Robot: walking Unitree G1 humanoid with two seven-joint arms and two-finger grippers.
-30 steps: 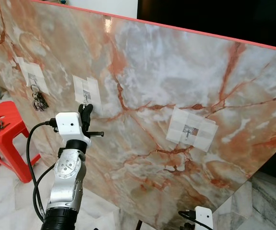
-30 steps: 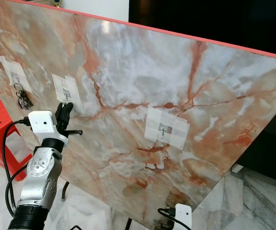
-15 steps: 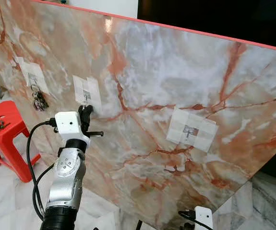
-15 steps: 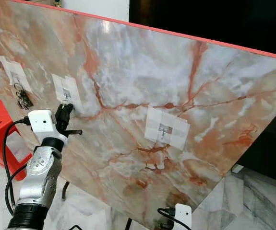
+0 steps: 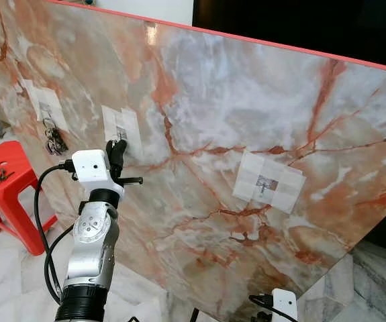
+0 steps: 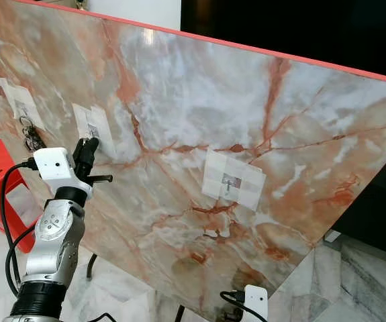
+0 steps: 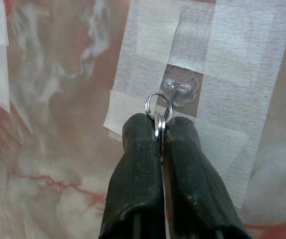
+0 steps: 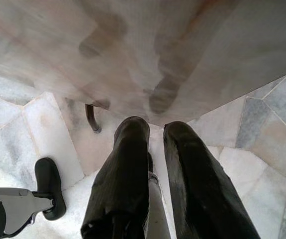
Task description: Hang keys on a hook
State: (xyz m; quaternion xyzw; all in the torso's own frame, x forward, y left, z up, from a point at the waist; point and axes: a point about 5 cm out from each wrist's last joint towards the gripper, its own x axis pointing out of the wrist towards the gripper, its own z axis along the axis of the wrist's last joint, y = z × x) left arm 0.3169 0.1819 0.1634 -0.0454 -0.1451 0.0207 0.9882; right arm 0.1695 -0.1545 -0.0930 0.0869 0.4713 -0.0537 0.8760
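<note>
**Here, keys are held just short of the middle hook**

Here, the left gripper (image 7: 158,130) is seen closed on a set of keys (image 7: 158,130), which is pinched edge-on between the two black fingers (image 7: 138,149). The silver key ring (image 7: 158,106) stands out past the fingertips and is placed just below the clear plastic hook (image 7: 178,87); whether ring and hook touch cannot be told. That hook is fixed to the marble board (image 5: 246,100) under a patch of white tape (image 7: 202,55).

In the head views the left gripper (image 5: 116,153) is raised against the board, right at the lower edge of the taped hook (image 5: 120,125), with the silver left arm (image 5: 92,248) reaching up from below.

On the board, further to the robot's left of that hook, another taped hook (image 5: 45,107) is seen with a bunch of keys (image 5: 54,139) hanging from it. To the robot's right of the gripped keys, well apart, a third taped hook (image 5: 266,182) is seen with nothing on it.

A red plastic stool (image 5: 8,188) stands on the tiled floor (image 5: 5,268) beside the board's left end, and a small dark item lies on its seat.

The right gripper (image 8: 155,134) hangs low beneath the board's lower edge, over the floor tiles; its fingers are parted by a narrow gap and nothing is held between them.
</note>
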